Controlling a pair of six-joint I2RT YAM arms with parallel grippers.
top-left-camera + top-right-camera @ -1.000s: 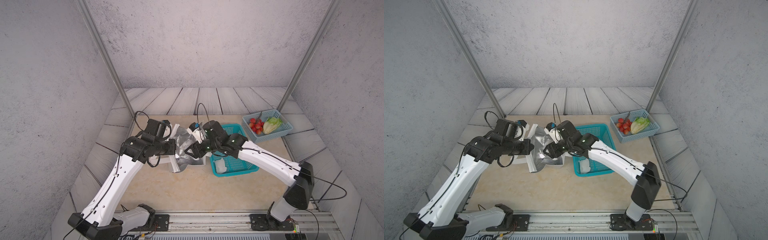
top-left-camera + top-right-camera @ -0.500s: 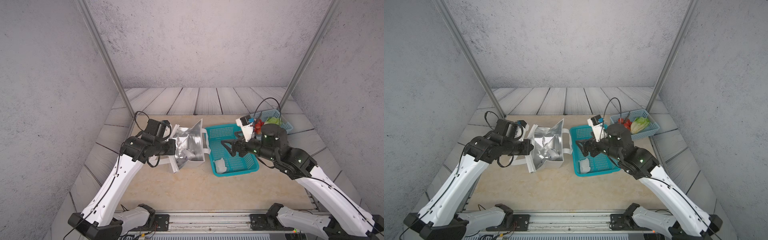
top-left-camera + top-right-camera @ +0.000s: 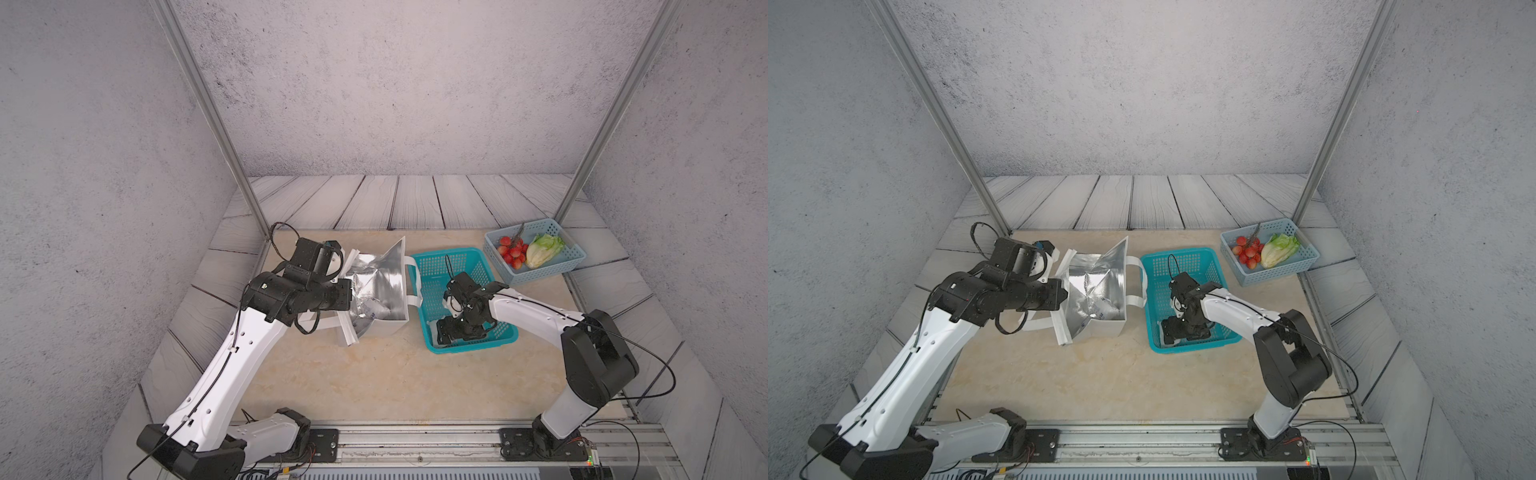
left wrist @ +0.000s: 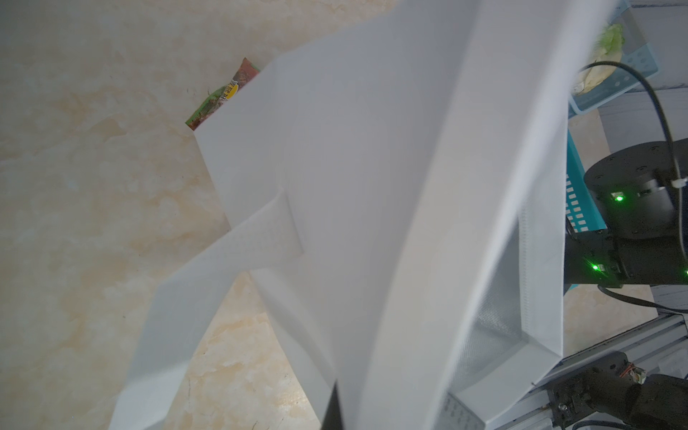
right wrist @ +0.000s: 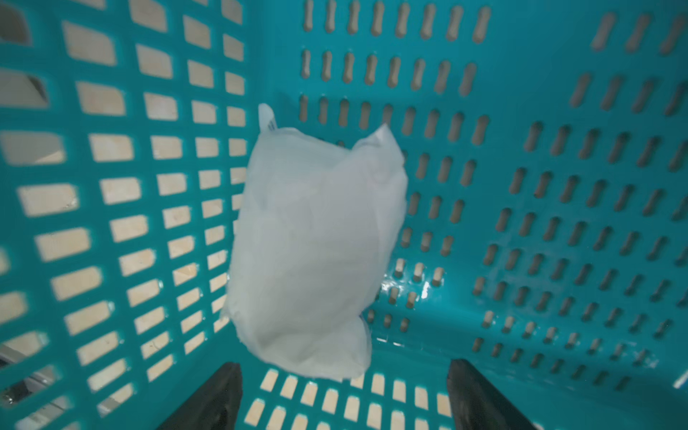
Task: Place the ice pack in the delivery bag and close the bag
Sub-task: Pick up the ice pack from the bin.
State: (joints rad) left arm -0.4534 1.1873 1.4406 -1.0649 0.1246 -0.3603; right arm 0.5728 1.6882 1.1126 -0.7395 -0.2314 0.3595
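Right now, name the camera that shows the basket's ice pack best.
Right wrist view: the whole ice pack lies in the teal basket, before the open right gripper. In both top views that gripper hides most of it. Left wrist view misses it, blocked by the delivery bag.

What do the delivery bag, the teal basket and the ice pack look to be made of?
The delivery bag: matte white sheet outside, probably nonwoven or coated fabric; the creased, mirror-bright lining suggests foil.
The teal basket: glossy moulded plastic, with regular slots and highlights.
The ice pack: soft translucent whitish film pouch, wrinkled; filling unclear.
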